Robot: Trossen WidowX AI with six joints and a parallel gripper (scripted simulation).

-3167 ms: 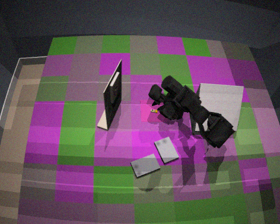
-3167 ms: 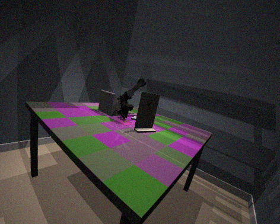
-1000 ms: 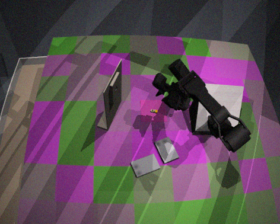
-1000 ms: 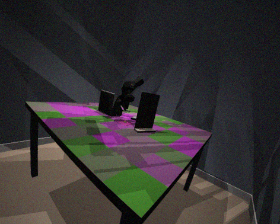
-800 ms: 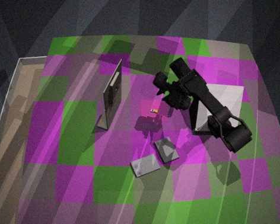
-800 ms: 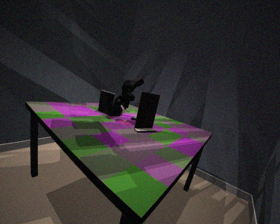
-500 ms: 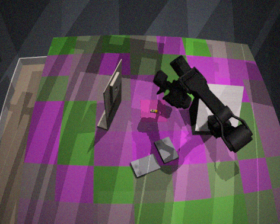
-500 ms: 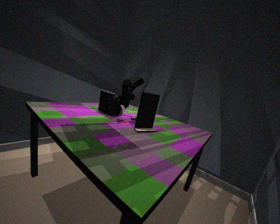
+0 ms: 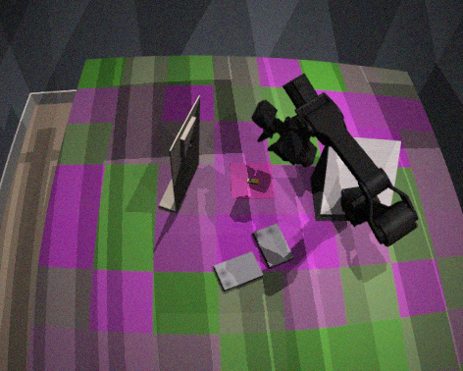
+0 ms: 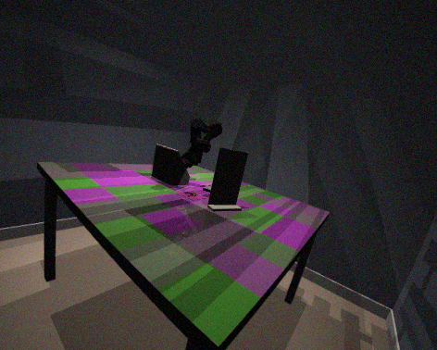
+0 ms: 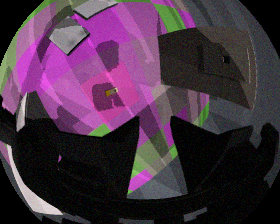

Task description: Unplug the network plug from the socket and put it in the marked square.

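Because the plug (image 9: 252, 181) (image 11: 111, 92) already lies inside the pink square (image 9: 237, 189) (image 11: 127, 79) on the counter (image 9: 187, 299) (image 10: 226, 259) (image 11: 106, 30), out of the upright panel (image 9: 184, 164) (image 10: 228, 178) (image 11: 183, 62), the end effector (image 9: 268, 129) (image 11: 155, 120) hangs apart from it, partly open and empty, presumably to finish touching nothing.

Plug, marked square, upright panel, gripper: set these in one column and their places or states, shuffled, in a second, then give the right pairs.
1. plug
2. marked square
3. upright panel
4. gripper

A. pinkish-red patch on the table
B. fingers apart, nothing between them
C. lying inside the patch
D. standing on a pale foot

1-C; 2-A; 3-D; 4-B
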